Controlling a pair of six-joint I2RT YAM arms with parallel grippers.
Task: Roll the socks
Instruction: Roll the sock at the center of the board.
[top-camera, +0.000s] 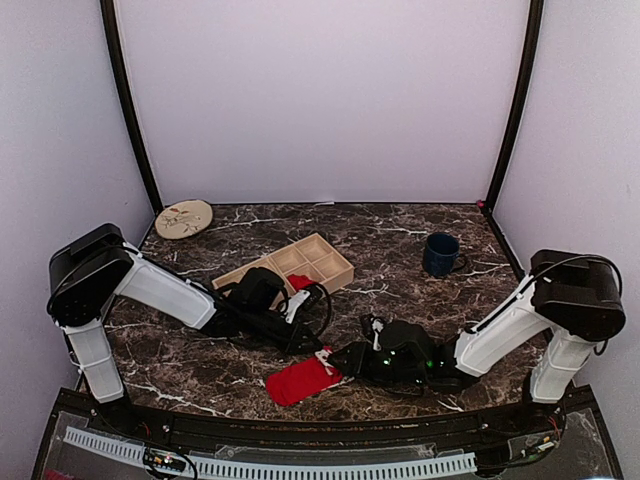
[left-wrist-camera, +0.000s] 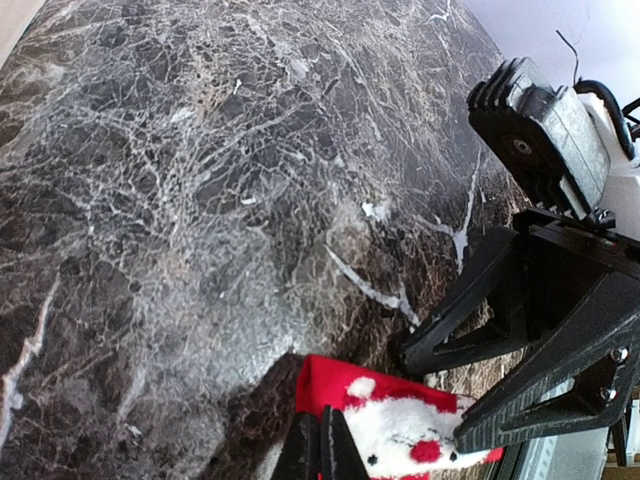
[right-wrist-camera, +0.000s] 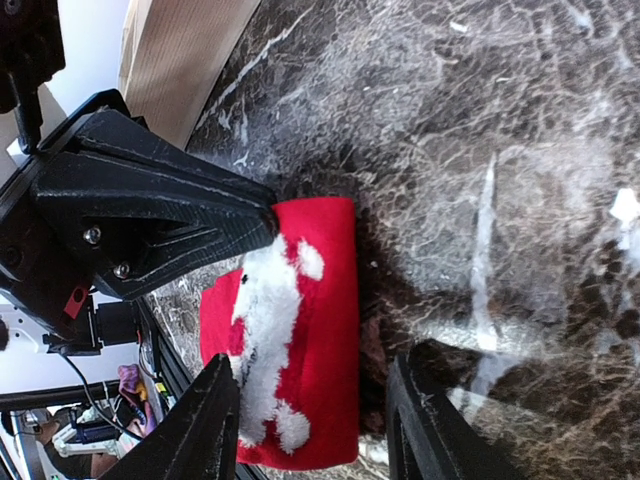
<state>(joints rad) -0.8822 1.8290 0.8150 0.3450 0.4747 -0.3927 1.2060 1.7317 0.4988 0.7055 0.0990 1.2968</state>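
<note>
A red sock (top-camera: 298, 381) with a fluffy white Santa figure lies flat near the table's front edge. In the left wrist view (left-wrist-camera: 345, 390) its folded edge is at the bottom. My left gripper (top-camera: 318, 352) (left-wrist-camera: 321, 428) has its fingers pressed together on the sock's far corner. My right gripper (top-camera: 342, 362) (right-wrist-camera: 315, 372) is open, low over the table. Its two fingers straddle the sock (right-wrist-camera: 325, 300), one on each side, apart from it. The left gripper's tip (right-wrist-camera: 262, 218) meets the sock's upper corner. A second red piece (top-camera: 300, 283) lies by the tray, mostly hidden by the left arm.
A wooden compartment tray (top-camera: 322, 255) stands behind the left arm. A dark blue mug (top-camera: 440, 254) is at the back right. A round patterned plate (top-camera: 184, 218) is at the back left corner. The table's front edge runs just below the sock.
</note>
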